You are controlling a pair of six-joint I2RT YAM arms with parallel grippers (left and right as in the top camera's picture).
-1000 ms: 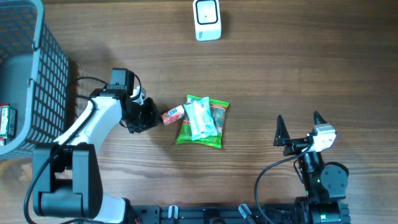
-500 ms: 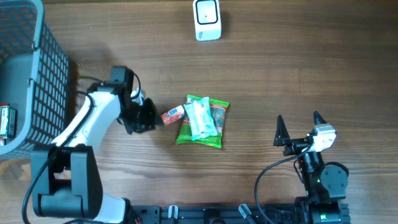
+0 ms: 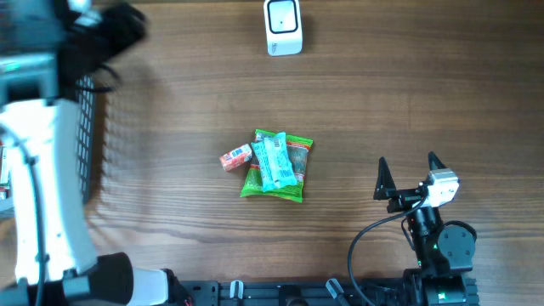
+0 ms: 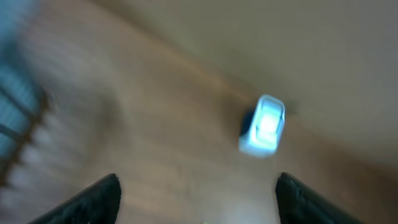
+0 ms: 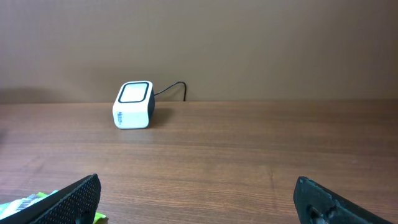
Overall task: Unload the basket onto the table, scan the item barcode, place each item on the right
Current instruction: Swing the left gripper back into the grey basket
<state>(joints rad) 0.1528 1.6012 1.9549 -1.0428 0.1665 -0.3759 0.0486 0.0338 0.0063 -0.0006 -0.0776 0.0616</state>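
Pickup stage, I am judging. Left gripper (image 4: 198, 186) hovering at 10 o'clock, fingers spread, empty; right gripper (image 3: 406, 176) idling at 4 o'clock, spread. Orange packet (image 3: 236, 156) lying at 9 o'clock of green pouch (image 3: 293, 174). Next: grasping item from basket at left, presenting it to scanner (image 3: 283, 27) at 12.

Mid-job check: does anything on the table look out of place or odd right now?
Nothing looks spilled or damaged. The items are piled: a blue packet lies askew across the green packet, with a small orange box at its left edge. The scanner sits upright.
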